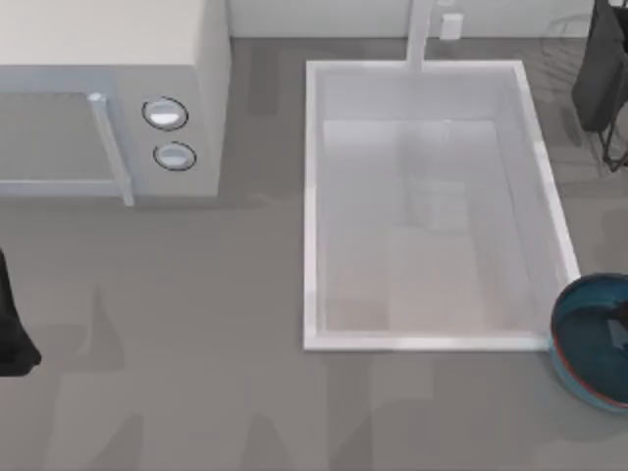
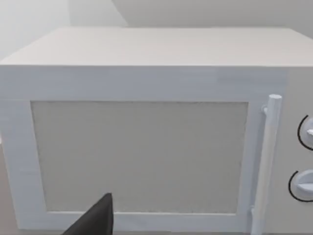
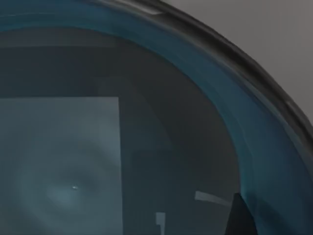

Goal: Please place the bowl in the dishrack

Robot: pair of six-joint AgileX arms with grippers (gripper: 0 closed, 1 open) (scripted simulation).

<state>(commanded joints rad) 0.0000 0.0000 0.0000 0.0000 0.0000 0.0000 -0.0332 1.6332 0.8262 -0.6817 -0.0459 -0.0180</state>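
the bowl [image 1: 587, 339] sits at the table's near right, over the sink's corner, cut off by the edge. the right gripper [image 3: 240, 218] reaches inside it, grip unclear. the dishrack [image 1: 587, 29] is far right, partly hidden.

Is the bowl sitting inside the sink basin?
No. In the top view the bowl is over the sink's near right corner, covering part of its rim.
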